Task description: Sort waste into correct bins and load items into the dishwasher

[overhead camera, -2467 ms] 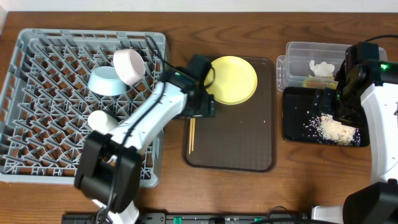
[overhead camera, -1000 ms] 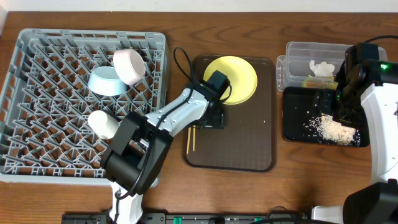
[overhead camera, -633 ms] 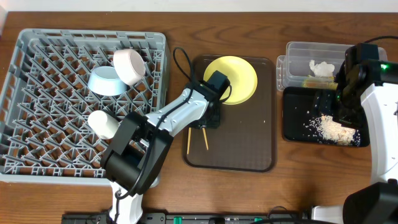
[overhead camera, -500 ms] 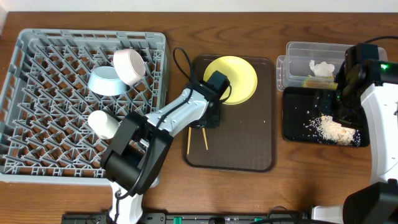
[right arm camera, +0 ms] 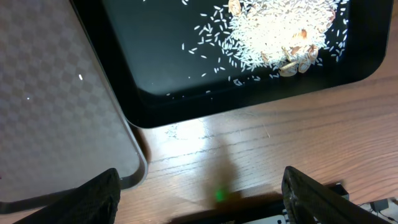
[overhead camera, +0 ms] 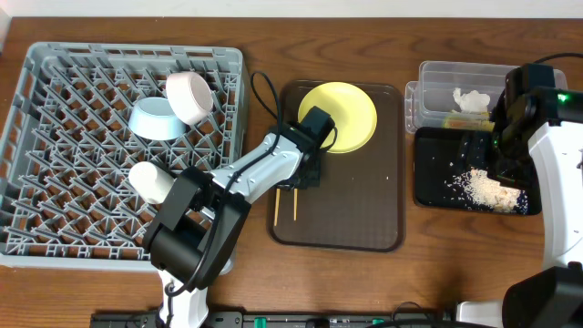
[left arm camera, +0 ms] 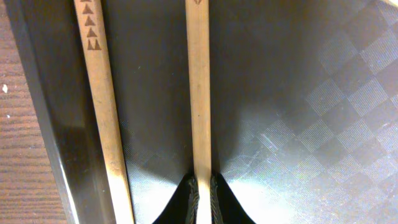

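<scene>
My left gripper is down on the brown serving tray, just below the yellow plate. It is shut on the middle of one wooden chopstick, which sits pinched between the jaws. A second chopstick lies loose to its left, near the tray's edge. In the overhead view the pair lie about parallel. My right gripper hangs open, holding nothing, over the near edge of the black tray, which contains rice scraps.
The grey dish rack on the left holds a light blue bowl, a white bowl and a white cup. A clear tub with a crumpled napkin stands behind the black tray.
The left gripper has shut on one chopstick. That stick first splayed out at an angle and has swung back to lie parallel to the loose one. The right arm has not moved.
</scene>
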Action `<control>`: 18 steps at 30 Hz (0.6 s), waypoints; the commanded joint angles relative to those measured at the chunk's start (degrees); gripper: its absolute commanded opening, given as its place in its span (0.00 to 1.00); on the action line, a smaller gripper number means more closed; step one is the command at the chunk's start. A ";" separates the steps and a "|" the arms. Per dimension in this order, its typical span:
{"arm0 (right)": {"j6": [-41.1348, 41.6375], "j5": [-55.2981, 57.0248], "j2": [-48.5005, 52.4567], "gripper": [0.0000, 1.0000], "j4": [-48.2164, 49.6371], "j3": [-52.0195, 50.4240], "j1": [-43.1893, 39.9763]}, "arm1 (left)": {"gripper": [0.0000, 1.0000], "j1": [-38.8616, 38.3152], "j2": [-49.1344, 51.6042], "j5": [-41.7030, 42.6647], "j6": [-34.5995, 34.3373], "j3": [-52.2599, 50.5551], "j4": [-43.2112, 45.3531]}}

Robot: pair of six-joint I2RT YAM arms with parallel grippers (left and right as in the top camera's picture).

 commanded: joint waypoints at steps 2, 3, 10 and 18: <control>-0.31 0.02 -0.11 0.81 -0.07 0.59 -0.63 | 0.06 0.11 1.81 0.52 -0.09 -2.32 -0.22; -0.66 0.00 -0.11 0.81 -0.07 0.59 -0.63 | 0.06 0.13 1.53 0.55 -0.07 -2.29 -0.28; -1.11 0.02 -0.11 0.81 -0.09 0.59 -0.63 | 0.06 0.90 -5.09 -1.44 1.86 -1.18 -3.30; -1.25 0.00 -0.11 0.81 -0.02 0.59 -0.63 | 0.06 3.56 -19.23 -1.38 5.07 -1.03 -5.49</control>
